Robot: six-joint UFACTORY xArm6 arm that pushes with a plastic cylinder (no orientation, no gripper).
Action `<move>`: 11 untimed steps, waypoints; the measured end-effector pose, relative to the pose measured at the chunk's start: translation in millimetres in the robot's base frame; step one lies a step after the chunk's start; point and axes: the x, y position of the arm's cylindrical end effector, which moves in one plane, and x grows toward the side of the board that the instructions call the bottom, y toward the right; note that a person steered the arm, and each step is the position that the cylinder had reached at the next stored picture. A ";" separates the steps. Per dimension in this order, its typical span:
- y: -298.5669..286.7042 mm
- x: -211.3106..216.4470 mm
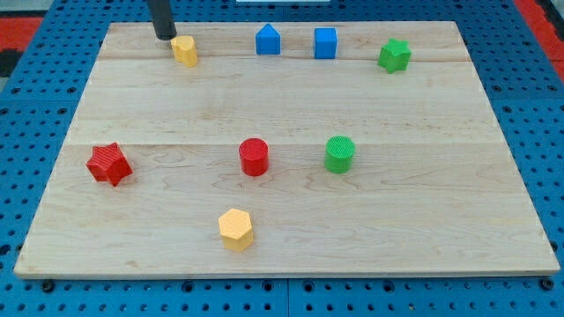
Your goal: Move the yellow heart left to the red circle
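Note:
The yellow heart [185,50] sits near the board's top edge, left of centre. The red circle [254,157] stands near the middle of the board, well below and to the right of the heart. My tip [165,37] is at the view's top, just left of and slightly above the yellow heart, very close to it or touching it.
A red star [109,164] lies at the left. A green circle [339,154] stands right of the red circle. A yellow hexagon [236,229] lies near the bottom. A blue house-shaped block [268,40], a blue cube [325,42] and a green star [395,55] line the top.

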 end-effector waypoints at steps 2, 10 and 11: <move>26.4 40.5; 98.5 200.1; 69.6 207.9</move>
